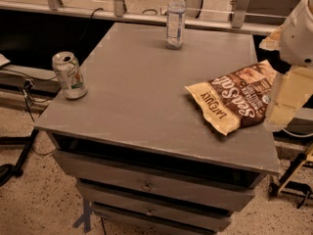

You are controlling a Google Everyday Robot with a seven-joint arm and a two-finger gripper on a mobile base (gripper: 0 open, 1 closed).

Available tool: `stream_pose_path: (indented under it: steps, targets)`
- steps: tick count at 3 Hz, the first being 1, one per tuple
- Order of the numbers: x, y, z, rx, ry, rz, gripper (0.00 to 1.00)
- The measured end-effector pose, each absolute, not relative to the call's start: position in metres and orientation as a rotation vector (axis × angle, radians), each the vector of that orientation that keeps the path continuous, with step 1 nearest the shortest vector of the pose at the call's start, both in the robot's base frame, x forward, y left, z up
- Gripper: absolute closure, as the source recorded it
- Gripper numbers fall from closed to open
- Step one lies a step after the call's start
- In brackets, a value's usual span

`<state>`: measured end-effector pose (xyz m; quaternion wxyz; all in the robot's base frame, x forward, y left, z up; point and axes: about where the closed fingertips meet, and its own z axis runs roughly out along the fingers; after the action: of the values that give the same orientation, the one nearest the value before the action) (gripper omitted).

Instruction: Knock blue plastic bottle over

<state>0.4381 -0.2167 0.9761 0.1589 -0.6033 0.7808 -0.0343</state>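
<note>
**White arm, cream gripper**

At the right edge, the arm (298,33) is a rounded white shell with a small dark hole near its lower rim. Below it, the gripper (282,104) is a blocky, flat-sided, pale cream piece.

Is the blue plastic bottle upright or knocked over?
Upright: the blue plastic bottle stands on its base, cap up, at the back of the table. The end effector hangs at its right side, far from the bottle.
</note>
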Motion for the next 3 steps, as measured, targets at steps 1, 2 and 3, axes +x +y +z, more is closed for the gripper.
stream_pose_path:
  steps: [1, 2, 3]
  targets:
    - [0.438, -0.217, 0.976, -1.724, 2.232, -0.098, 0.0]
    - [0.474, -0.214, 0.969, -1.668, 2.202, -0.089, 0.0]
    - [0.546, -0.215, 0.96, -1.552, 2.184, -0.095, 0.0]
